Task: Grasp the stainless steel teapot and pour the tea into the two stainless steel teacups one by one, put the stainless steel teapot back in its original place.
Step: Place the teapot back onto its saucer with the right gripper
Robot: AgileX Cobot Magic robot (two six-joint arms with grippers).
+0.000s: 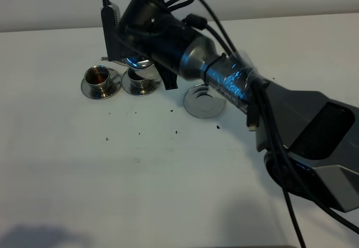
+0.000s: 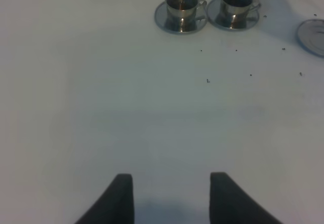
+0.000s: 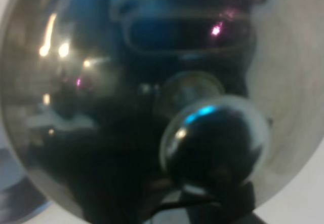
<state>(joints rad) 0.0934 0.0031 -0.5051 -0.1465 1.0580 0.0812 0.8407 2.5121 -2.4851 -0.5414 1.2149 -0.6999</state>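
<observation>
Left pincer (image 2: 172, 198) released, well above bare desk (image 2: 101, 107). Dark specks (image 1: 140, 134) scattered on desk. One coaster (image 1: 204, 101), nothing on it. Two cups (image 1: 100, 77) (image 1: 140, 75), each on a saucer; the right arm (image 1: 224, 79) covers the right one. Teapot (image 3: 152, 97) above it, fills the right wrist view; right pincer state: holding the teapot.

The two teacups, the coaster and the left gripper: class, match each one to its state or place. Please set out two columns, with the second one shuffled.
1 coaster
2 teacup farther from the coaster
3 teacup nearer the coaster
4 left gripper

A open, over the table
B brown tea inside
C nothing standing on it
D under the teapot

Pairs: 1-C, 2-B, 3-D, 4-A
</observation>
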